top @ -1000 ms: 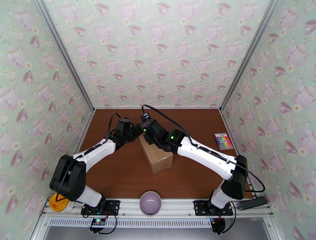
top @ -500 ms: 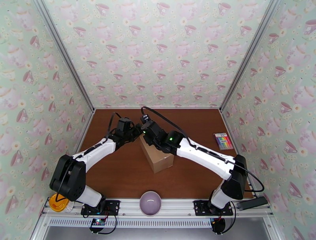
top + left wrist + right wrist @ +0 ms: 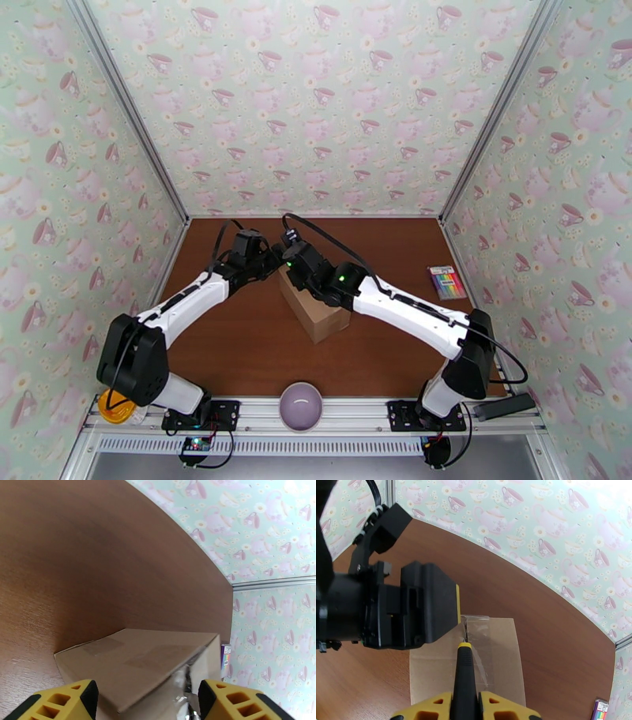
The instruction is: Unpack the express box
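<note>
The express box (image 3: 317, 309) is a plain brown carton lying at an angle in the middle of the table, with clear tape along its top seam (image 3: 474, 653). My right gripper (image 3: 465, 705) is shut on a black-and-yellow cutter (image 3: 464, 677). The cutter's tip rests at the far end of the taped seam. My left gripper (image 3: 146, 701) stands open with its yellow fingers (image 3: 63, 701) on either side of the box's far corner (image 3: 138, 661). Whether they press on the box I cannot tell. From above, the left gripper (image 3: 272, 264) and right gripper (image 3: 291, 272) meet over the box's far end. Loose clear tape (image 3: 182, 683) curls up there.
A pack of coloured pens (image 3: 447, 282) lies at the right side of the table. A purple bowl (image 3: 301, 406) sits on the front rail between the arm bases, with an orange dish (image 3: 116, 404) at the front left. Patterned walls close in three sides.
My left arm has shifted slightly toward the back, and its jaws have widened a touch. The box has edged a little to the right. The right gripper keeps its hold on the cutter.
</note>
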Robot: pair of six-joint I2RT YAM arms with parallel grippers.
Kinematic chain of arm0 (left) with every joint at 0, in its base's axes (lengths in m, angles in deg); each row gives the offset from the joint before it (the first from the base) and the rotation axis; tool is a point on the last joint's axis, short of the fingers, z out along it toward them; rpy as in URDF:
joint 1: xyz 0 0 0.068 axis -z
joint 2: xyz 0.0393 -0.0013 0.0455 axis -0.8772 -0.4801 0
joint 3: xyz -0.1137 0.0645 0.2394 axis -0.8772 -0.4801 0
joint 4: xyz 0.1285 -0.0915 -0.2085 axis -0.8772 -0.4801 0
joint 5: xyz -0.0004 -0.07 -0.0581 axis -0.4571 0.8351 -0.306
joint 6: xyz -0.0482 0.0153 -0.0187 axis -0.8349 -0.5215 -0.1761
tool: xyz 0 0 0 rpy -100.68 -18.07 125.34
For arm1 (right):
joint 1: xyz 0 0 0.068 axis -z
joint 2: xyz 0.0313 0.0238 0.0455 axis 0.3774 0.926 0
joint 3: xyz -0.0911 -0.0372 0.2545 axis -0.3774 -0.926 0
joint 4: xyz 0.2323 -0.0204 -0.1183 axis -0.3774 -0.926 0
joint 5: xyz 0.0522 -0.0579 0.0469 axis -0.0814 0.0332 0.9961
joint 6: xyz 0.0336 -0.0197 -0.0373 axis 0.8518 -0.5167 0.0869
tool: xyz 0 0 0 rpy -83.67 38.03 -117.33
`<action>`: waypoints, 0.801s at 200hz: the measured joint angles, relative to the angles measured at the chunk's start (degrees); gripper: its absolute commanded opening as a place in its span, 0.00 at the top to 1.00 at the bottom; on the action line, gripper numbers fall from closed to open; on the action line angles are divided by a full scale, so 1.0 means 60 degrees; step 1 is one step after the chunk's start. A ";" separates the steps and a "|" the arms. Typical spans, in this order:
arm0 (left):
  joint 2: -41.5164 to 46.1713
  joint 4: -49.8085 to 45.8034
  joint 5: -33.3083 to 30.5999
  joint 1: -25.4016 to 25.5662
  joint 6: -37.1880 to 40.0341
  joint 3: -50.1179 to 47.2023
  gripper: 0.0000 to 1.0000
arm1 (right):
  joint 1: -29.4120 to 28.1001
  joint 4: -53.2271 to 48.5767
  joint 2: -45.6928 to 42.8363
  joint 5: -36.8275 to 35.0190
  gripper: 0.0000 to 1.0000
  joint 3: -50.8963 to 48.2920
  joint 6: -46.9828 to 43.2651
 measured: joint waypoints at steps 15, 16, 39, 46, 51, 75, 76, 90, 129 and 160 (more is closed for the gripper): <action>0.0022 -0.0018 0.0084 0.0011 0.0066 0.0011 0.27 | -0.0004 0.0000 -0.0007 0.0004 1.00 0.0000 -0.0076; 0.0022 -0.0022 0.0087 0.0011 0.0069 0.0011 0.27 | -0.0004 0.0000 -0.0007 0.0004 1.00 0.0000 -0.0073; 0.0011 -0.0080 0.0124 0.0106 0.0131 0.0025 0.27 | 0.0000 -0.0004 -0.0007 -0.0004 1.00 0.0000 -0.0168; -0.0011 -0.0087 0.0124 0.0120 0.0135 0.0044 0.27 | 0.0000 -0.0004 -0.0007 0.0000 1.00 0.0000 -0.0186; -0.0040 -0.0080 0.0127 0.0124 0.0135 0.0066 0.27 | 0.0007 -0.0004 -0.0007 -0.0004 1.00 0.0000 -0.0197; -0.0284 -0.0073 0.0124 0.0171 0.0138 0.0259 0.27 | 0.0018 -0.0022 -0.0007 -0.0091 1.00 0.0000 -0.0222; -0.0291 -0.0073 0.0124 0.0175 0.0138 0.0262 0.27 | 0.0018 -0.0029 -0.0011 -0.0095 1.00 0.0000 -0.0222; -0.0404 -0.0058 0.0124 0.0186 0.0138 0.0273 0.27 | 0.0018 -0.0040 -0.0011 -0.0124 1.00 0.0000 -0.0222; -0.0696 0.0062 0.0124 0.0186 0.0135 0.0273 0.28 | 0.0018 -0.0044 -0.0022 -0.0142 1.00 0.0000 -0.0222; -0.0856 0.0149 0.0117 0.0204 0.0131 0.0273 0.28 | 0.0018 -0.0051 -0.0029 -0.0146 1.00 0.0000 -0.0251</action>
